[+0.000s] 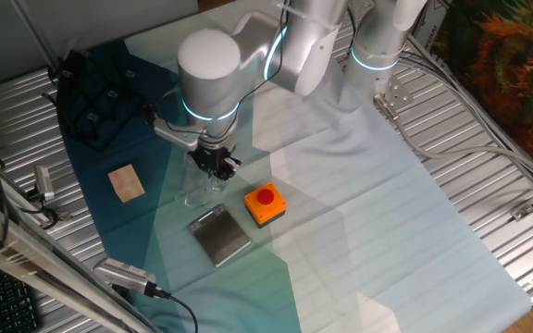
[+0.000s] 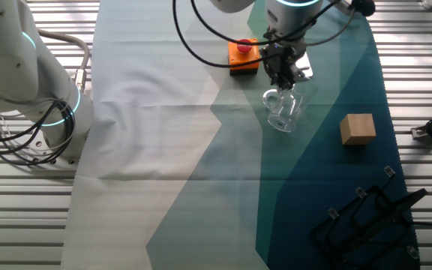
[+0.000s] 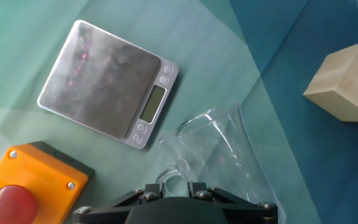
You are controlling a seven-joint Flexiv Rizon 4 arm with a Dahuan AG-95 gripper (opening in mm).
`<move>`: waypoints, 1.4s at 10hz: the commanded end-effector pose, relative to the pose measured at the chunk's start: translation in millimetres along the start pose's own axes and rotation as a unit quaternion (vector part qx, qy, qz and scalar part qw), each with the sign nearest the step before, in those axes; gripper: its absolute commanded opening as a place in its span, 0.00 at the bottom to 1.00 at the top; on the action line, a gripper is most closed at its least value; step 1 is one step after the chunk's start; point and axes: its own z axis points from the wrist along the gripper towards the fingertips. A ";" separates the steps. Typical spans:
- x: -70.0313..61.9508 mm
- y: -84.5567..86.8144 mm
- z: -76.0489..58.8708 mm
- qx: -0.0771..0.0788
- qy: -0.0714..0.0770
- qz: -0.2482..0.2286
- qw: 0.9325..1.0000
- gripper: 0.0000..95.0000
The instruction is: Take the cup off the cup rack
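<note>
Progress: the cup (image 2: 282, 111) is already off the cup rack (image 2: 370, 217) — the two are well apart, at opposite parts of the cloth, and no cup sits on the rack's pegs. What seems left is settling the cup and letting go.
Cup: clear glass with a side handle, between the wooden block (image 2: 357, 128) and the orange box (image 2: 243, 56) with its red button; it looks tilted, low over or resting on the cloth — contact cannot be told.
Claw: the claw (image 2: 282, 73) sits right at the cup's upper edge by the handle. It still seems to grip the cup.
Nearby: in the hand view a small grey scale (image 3: 108, 83) lies just beside the cup, with the orange box beyond it.
Surface: the tabletop (image 1: 489, 139) is ribbed metal, covered by a cloth (image 2: 163, 135) in white, pale green and dark blue panels, with creases.
Room: cables run along the edges; the robot's own white base (image 2: 21, 82) stands at one side.
</note>
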 end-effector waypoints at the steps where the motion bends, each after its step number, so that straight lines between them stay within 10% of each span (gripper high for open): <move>1: 0.3 0.3 -1.0 -0.003 0.000 -0.015 1.000 0.20; 14: -4.2 9.4 21.8 -0.001 -0.010 -0.002 1.000 0.20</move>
